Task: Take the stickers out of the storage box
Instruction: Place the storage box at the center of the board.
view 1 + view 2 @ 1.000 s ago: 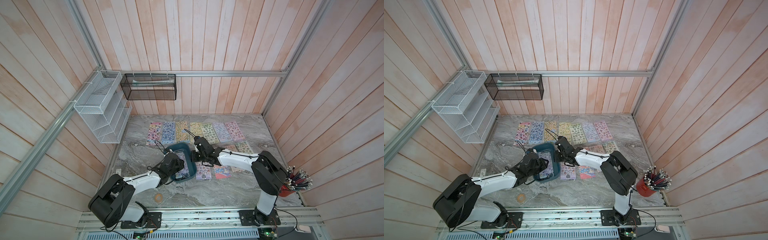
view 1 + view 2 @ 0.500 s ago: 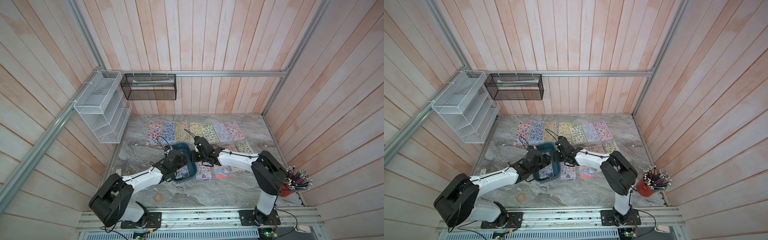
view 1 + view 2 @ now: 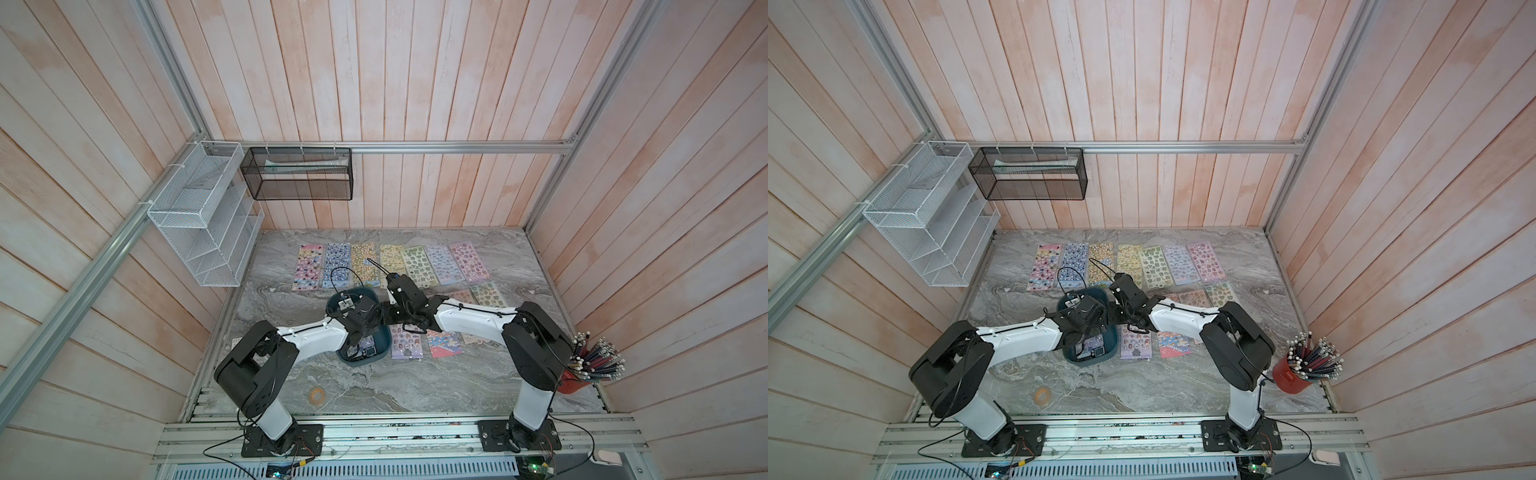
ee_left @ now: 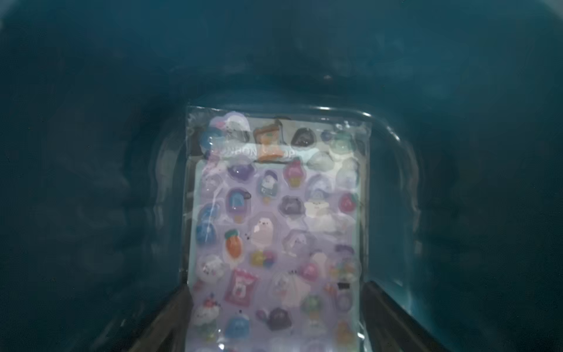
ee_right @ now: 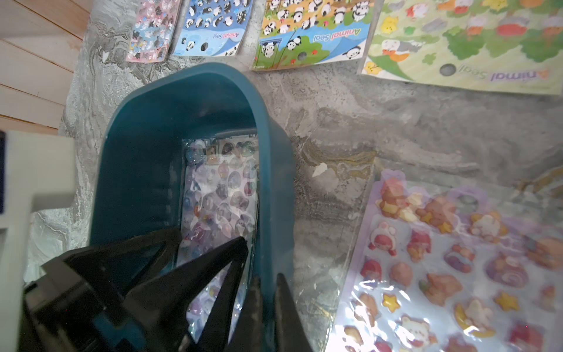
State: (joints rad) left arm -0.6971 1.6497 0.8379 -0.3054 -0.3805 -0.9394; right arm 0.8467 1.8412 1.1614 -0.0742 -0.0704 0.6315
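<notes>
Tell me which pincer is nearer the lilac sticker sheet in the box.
Left. The left pincer hangs open inside the storage box, straddling the lilac sheet; the right pincer is clamped on the box's wall.

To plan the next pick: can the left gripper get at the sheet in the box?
Probably yes. The left gripper is open inside the box, straddling the sheet; nothing covers it. The right gripper only pinches the box wall.
</notes>
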